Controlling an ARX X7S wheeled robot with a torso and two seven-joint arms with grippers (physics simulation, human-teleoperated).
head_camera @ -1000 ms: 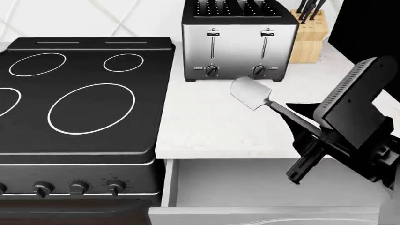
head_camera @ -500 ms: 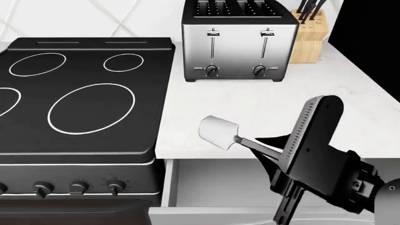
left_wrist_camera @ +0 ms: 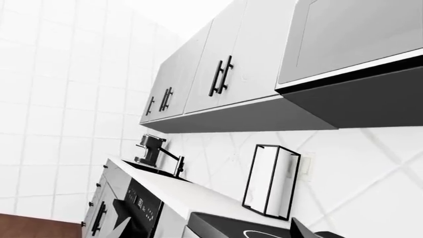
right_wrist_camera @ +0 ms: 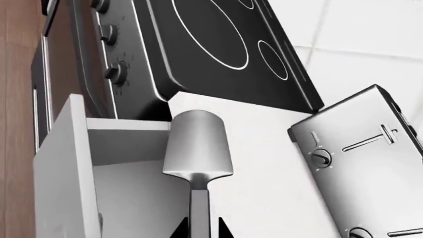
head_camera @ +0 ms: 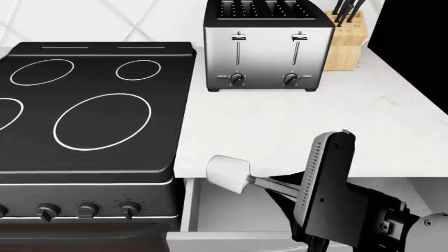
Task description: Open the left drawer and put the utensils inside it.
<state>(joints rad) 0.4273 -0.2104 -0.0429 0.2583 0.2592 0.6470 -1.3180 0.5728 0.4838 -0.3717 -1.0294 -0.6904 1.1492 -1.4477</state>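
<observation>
Black glass of the stove [head_camera: 84,105] fills the left of the head view, its knobs [head_camera: 87,210] along the front edge. Just right of the stove, below the white table [head_camera: 294,121], the left drawer [head_camera: 231,210] stands pulled open, showing a plain white inside; in the right wrist view its side wall [right_wrist_camera: 63,163] and floor are clear. Over the drawer's opening, at the table's front edge, hangs the spatula [head_camera: 230,174], its pale flat blade toward the stove and its handle running right into the right gripper [head_camera: 280,190]. The right wrist view shows that blade [right_wrist_camera: 197,148] above the open drawer and the handle clamped between the two dark fingers [right_wrist_camera: 180,229], which are closed tight on it. The spoon cannot be seen in any view. At the back of the table stands a steel toaster [head_camera: 268,47], and right of it a wooden knife block [head_camera: 347,44]. The left gripper is out of sight; its wrist camera looks up at wall cabinets [left_wrist_camera: 218,74] and white tiles [left_wrist_camera: 59,99], so its fingers cannot be judged.
</observation>
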